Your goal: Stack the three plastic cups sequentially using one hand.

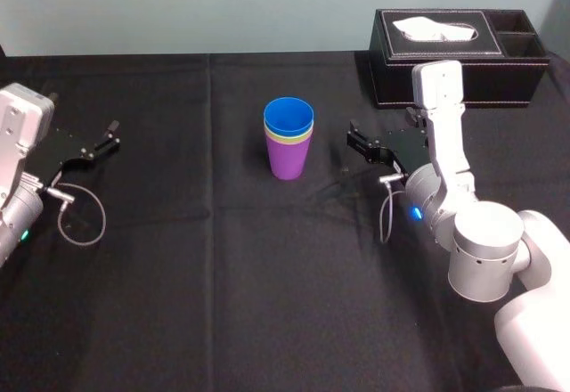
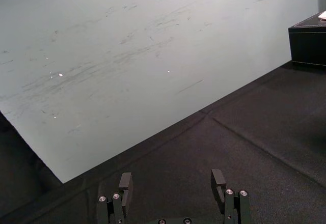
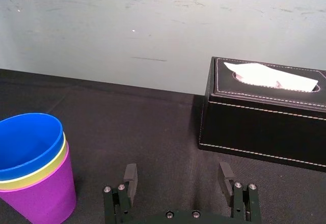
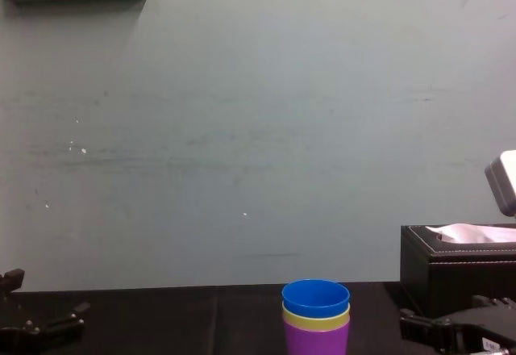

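The three cups stand nested in one stack near the middle of the table [image 1: 223, 276], which is covered in black cloth. The purple cup [image 1: 288, 162] is at the bottom with its base on the cloth. The yellow-green cup [image 4: 316, 322] sits inside it and shows as a narrow band of rim. The blue cup [image 1: 288, 114] sits inside that one and rises highest. The stack is upright, its long axis vertical. All three mouths point straight up and the narrow ends point down. From the chest view the rims look level, with no visible lean.

The right gripper [image 1: 354, 140] hovers low over the table on the stack's right. It is near the stack but does not touch it, and it points toward the back wall. Its fingers [image 3: 131, 175] are spread wide and hold nothing; the right wrist view shows bare cloth between them.

Behind the right gripper, at the table's far right edge against the wall, a black tissue box [image 1: 459, 53] stands well apart from the cups.

The left gripper [image 1: 111, 136] is parked at the table's left side, well away from the stack. Its fingers [image 2: 126, 183] are also spread apart and hold nothing.
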